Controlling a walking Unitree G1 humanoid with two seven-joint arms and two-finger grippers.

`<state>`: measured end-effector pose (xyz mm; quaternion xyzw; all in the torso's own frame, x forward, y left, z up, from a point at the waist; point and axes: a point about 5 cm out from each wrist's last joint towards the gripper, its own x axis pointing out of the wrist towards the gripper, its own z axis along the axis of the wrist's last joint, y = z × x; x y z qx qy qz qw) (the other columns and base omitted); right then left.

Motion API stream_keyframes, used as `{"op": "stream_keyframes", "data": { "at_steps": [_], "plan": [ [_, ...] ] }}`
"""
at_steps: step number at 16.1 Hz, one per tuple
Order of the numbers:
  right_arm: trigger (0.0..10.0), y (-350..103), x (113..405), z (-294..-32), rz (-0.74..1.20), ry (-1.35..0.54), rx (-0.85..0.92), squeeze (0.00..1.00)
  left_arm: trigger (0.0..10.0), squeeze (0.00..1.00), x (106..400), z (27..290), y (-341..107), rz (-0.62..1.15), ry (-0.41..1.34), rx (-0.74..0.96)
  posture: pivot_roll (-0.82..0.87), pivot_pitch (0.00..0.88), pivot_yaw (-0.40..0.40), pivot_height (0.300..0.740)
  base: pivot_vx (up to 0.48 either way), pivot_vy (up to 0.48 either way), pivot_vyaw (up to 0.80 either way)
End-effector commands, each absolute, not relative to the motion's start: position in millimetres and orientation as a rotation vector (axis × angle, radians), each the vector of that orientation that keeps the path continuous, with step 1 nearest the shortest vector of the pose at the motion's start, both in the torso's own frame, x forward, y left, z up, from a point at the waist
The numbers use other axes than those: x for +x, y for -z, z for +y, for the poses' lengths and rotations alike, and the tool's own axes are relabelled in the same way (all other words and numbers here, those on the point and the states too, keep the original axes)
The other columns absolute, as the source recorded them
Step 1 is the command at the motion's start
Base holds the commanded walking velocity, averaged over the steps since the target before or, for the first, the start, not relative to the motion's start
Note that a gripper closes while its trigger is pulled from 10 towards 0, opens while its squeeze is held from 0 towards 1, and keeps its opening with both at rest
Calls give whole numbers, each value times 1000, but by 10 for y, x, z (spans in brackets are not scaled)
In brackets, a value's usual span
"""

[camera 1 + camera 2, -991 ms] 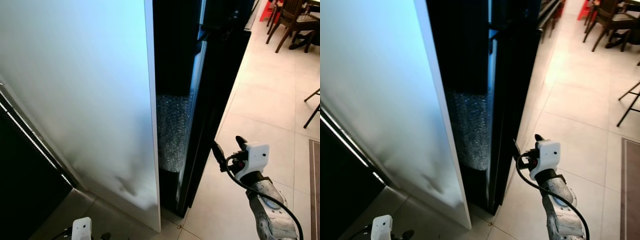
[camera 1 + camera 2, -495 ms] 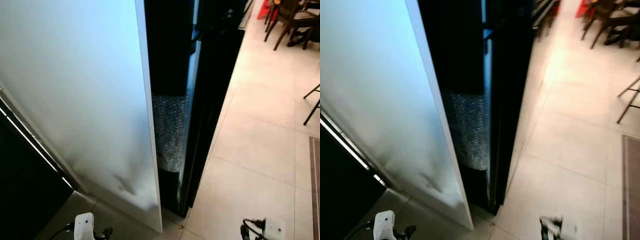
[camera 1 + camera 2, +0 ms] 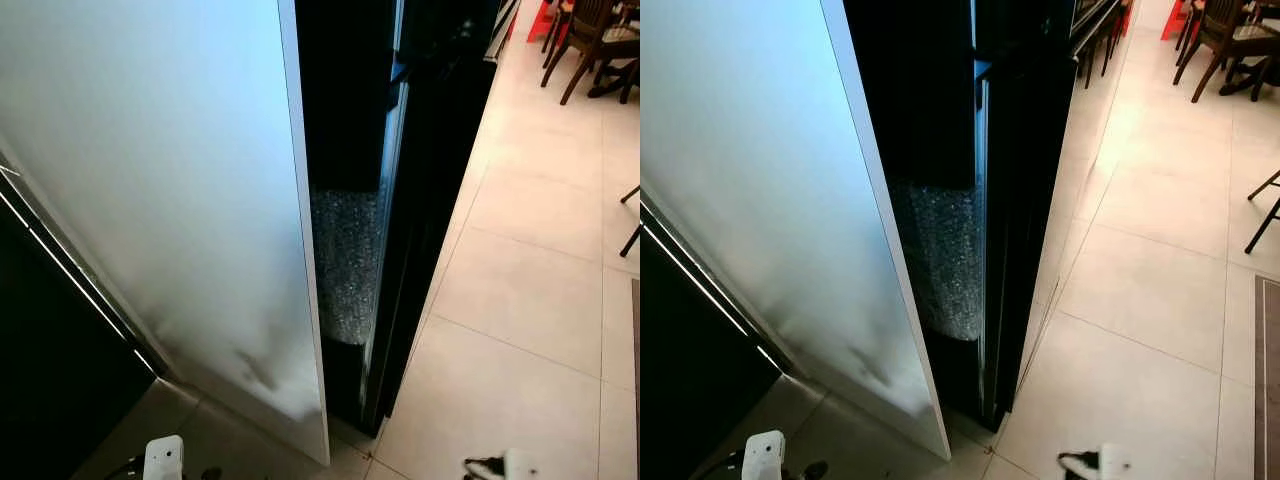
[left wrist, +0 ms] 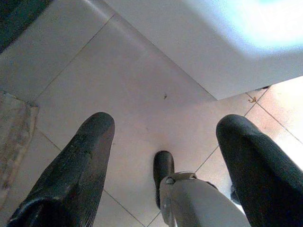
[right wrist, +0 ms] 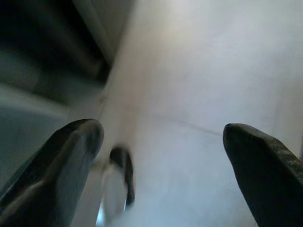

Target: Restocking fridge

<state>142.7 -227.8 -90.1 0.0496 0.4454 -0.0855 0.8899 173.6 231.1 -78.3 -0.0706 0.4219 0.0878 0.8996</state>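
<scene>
The left pincer [image 4: 163, 156] hangs low with its two black fingers [image 4: 75, 175] spread wide and nothing between them; it looks straight down at the pale tiled floor [image 4: 94, 85], just off the bottom corner of the fridge door [image 3: 170, 200]. The right pincer [image 5: 161, 165] is likewise released and empty, its fingers [image 5: 265, 170] well apart, though its own view is blurred; it too hangs low over the tiles, on the far side of the fridge door from the left one and near the foot of the black fridge body [image 3: 440, 150]. In the head views only the white wrist housings of both arms peek in at the lower edge, on either side of the door's bottom corner. The white door stands ajar, and in the narrow gap between its edge and the dark body sits a sparkling, bubble-textured panel [image 3: 345, 260], with the rest of the interior too dark to read. Beyond the fridge body, dark wooden chairs [image 3: 590, 45] stand well away across the tiles. As for progress, the door is open, which I take as the first step done, but neither pincer carries any item and no groceries can be made out, so the actual restocking appears yet to be done.
</scene>
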Motion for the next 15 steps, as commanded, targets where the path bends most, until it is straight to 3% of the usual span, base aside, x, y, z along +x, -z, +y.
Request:
{"op": "stream_keyframes", "data": {
  "at_steps": [1, 4, 15],
  "plan": [
    [10000, 926, 1388, -2241, 953, 122, 64, 0, 10000, 0, 1729, 2349, 781, 891, -179, -121, -106, 0, 42, 740, 0, 0, 0],
    [10000, 966, 1304, -2200, 1012, -2, -37, 0, 10000, 0, 1733, 2351, 780, 894, -180, -120, -104, 0, 37, 740, 0, 0, 0],
    [10000, 1023, 1128, -2154, 1069, -141, -114, 0, 10000, 0, 1729, 2339, 788, 917, -158, -102, -97, 0, 28, 740, 0, 0, 0]
  ]
}}
